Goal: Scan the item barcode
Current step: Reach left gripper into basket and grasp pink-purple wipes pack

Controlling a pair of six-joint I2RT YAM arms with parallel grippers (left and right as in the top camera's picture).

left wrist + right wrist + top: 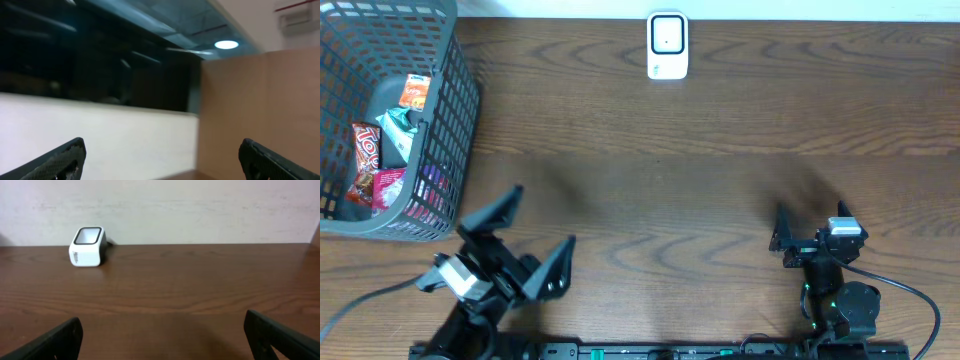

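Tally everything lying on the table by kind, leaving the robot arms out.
plastic basket: 1
barcode scanner: 1
snack packets: 4 showing in the basket (orange, teal, red-brown, pink); more may lie hidden underneath
Total: 6

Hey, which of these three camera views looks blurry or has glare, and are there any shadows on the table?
Left wrist: soft and dim, aimed above the table, with a ceiling light blown out to a bright spot. Right wrist: evenly lit, with the white scanner reasonably sharp. Overhead: crisp, with faint soft shadows across the middle of the table.
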